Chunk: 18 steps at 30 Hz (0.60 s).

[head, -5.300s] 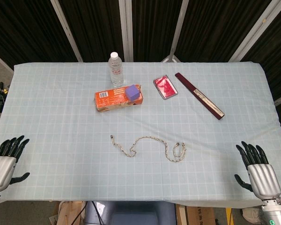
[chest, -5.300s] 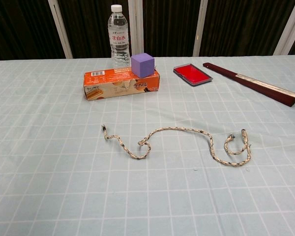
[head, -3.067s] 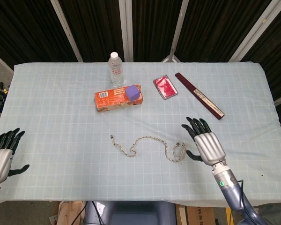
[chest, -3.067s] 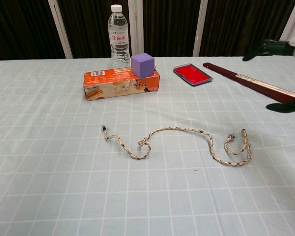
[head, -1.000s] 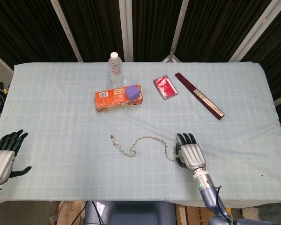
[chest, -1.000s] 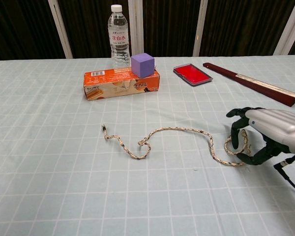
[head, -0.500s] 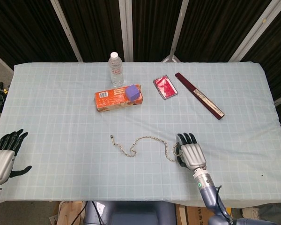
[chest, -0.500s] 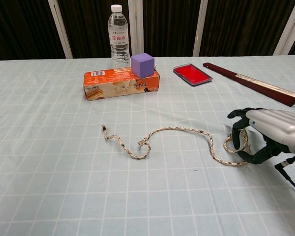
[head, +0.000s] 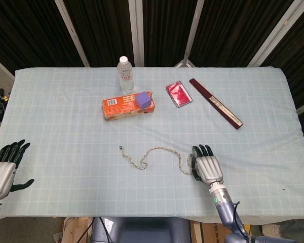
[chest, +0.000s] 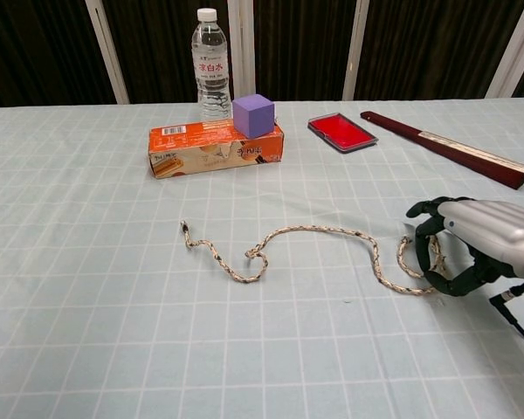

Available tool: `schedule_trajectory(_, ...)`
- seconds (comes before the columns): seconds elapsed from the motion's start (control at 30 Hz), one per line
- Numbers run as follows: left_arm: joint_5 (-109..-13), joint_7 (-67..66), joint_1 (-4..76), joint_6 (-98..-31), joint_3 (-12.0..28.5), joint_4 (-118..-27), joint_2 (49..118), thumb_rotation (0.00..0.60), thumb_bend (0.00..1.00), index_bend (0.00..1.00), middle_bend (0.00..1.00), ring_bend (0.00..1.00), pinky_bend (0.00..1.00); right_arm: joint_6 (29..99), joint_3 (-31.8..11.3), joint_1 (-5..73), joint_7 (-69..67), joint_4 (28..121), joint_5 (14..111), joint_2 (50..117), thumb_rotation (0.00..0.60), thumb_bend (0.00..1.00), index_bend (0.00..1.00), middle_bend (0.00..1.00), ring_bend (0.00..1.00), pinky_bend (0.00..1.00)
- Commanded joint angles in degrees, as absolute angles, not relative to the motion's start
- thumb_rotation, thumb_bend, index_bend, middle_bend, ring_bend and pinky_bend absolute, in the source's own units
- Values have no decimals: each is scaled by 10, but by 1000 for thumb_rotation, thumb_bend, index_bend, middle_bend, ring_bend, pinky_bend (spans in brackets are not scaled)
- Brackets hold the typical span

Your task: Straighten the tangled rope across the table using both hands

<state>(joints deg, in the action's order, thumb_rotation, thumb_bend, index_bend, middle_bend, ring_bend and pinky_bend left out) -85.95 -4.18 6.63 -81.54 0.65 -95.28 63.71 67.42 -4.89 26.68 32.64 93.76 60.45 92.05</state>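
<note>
The speckled rope [head: 159, 149] lies in a wavy line on the table's near middle, with a small kink left of centre and a loop [chest: 408, 262] at its right end. My right hand [head: 207, 168] rests low over that loop. In the chest view the right hand [chest: 485, 236] curves its fingers [chest: 422, 212] over the loop's far side with the thumb on the near side; the loop still lies flat on the cloth. My left hand [head: 2, 169] hovers off the table's near left corner, fingers spread, far from the rope's left end [head: 121, 148].
An orange box [head: 122, 107] with a purple cube [head: 143, 99] on it and a water bottle [head: 124, 74] stand behind the rope. A red tray [head: 179, 93] and a long dark-red case [head: 216, 103] lie at the back right. The checked cloth [head: 66, 136] covers the table.
My right hand has settled slightly lower and its thumb has curled closer around the rope's right loop. The left hand and the rest of the rope have not moved.
</note>
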Motion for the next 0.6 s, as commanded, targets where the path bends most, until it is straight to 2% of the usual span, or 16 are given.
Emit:
schedule_trajectory(0.03, -860, -43, 66, -816, 6, -953, 637, 600, 0, 69, 0, 0, 0, 675, -47, 266, 327, 940, 606, 920, 600, 515, 626, 145, 0, 0)
schedule_trajectory(0.33, -855, -45, 67, -812, 6, -954, 637, 600, 0, 75, 0, 0, 0, 685, -51, 262, 315, 966, 619, 904, 600, 515, 637, 150, 0, 0)
schedule_trajectory(0.6, -848, -67, 79, -795, 11, -970, 629, 600, 6, 97, 0, 0, 0, 698, -74, 259, 281, 1024, 641, 850, 600, 515, 641, 150, 0, 0)
